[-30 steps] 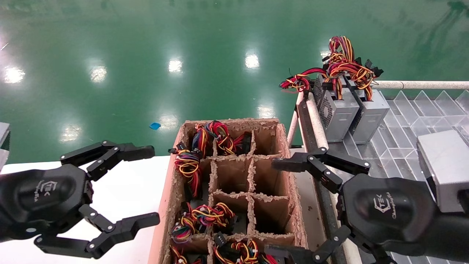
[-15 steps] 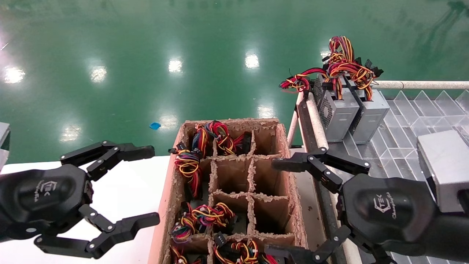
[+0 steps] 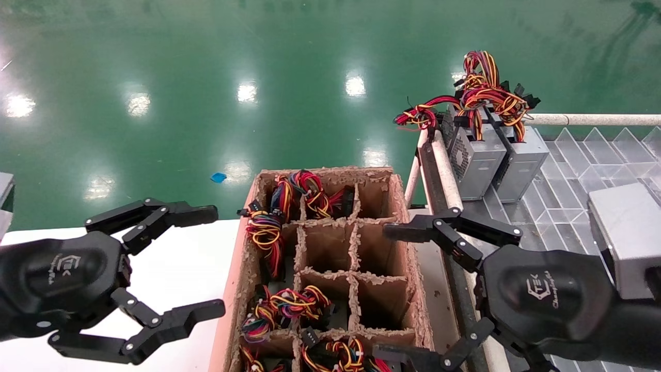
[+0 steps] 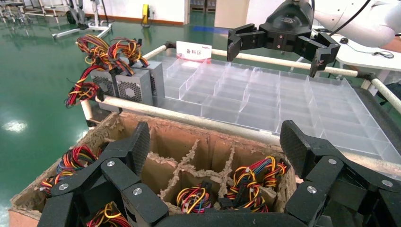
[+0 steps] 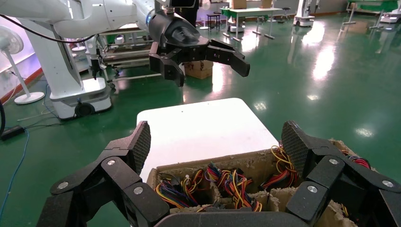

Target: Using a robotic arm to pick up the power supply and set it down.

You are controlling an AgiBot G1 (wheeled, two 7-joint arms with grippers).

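Power supply (image 3: 474, 157) boxes stand side by side at the far end of the clear tray (image 3: 578, 170), with their bright wires (image 3: 483, 90) sticking up. More wire bundles (image 3: 266, 232) sit in the brown cardboard box (image 3: 408, 258) with little rooms. Nothing has changed in the last second: both arms are just where they were, and no box has been picked up. So the job has not really begun, I think.

The left pincer (image 3: 170, 263) hangs over the white desk (image 3: 181, 263), beside the cardboard box. It is wide open and holds nothing. The right pincer (image 3: 408, 294) hangs between the cardboard box and the tray. It is wide open too, and empty, touching nothing.
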